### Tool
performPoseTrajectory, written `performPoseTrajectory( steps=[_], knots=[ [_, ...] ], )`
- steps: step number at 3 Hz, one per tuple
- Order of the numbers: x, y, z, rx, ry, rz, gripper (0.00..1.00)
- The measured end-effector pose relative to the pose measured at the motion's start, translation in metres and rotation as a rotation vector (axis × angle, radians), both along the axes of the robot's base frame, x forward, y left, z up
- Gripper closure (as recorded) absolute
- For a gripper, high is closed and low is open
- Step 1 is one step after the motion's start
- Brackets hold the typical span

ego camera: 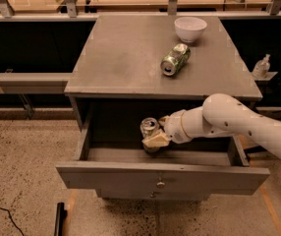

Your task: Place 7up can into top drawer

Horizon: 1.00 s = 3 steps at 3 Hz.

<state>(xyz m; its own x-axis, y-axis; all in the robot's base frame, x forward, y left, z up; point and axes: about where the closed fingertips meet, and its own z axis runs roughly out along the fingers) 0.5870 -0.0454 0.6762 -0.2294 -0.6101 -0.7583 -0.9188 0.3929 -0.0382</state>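
The top drawer (162, 177) of the grey cabinet is pulled open toward me. My gripper (154, 136) reaches into it from the right on a white arm. It is opening around the 7up can (149, 127), a pale can with a silver top. The can stands upright inside the drawer, near its middle. The can's middle is partly hidden behind my fingers (155, 140), and its bottom shows below them.
On the cabinet top (116, 58) a shinier green can (175, 59) lies on its side, and a white bowl (190, 29) stands behind it. A small bottle (262, 66) stands on a ledge at the right. A black cable runs over the speckled floor at lower left.
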Motion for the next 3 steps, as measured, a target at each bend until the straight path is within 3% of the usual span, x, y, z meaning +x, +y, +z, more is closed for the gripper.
performPoseTrajectory(
  steps=[1,2,3],
  knots=[
    [0.002,-0.006,0.014,-0.026,-0.043,-0.016,0.12],
    [0.0,-0.015,0.038,-0.037,-0.08,-0.042,0.0],
    [-0.009,-0.026,0.064,-0.03,-0.098,-0.069,0.0]
  ],
)
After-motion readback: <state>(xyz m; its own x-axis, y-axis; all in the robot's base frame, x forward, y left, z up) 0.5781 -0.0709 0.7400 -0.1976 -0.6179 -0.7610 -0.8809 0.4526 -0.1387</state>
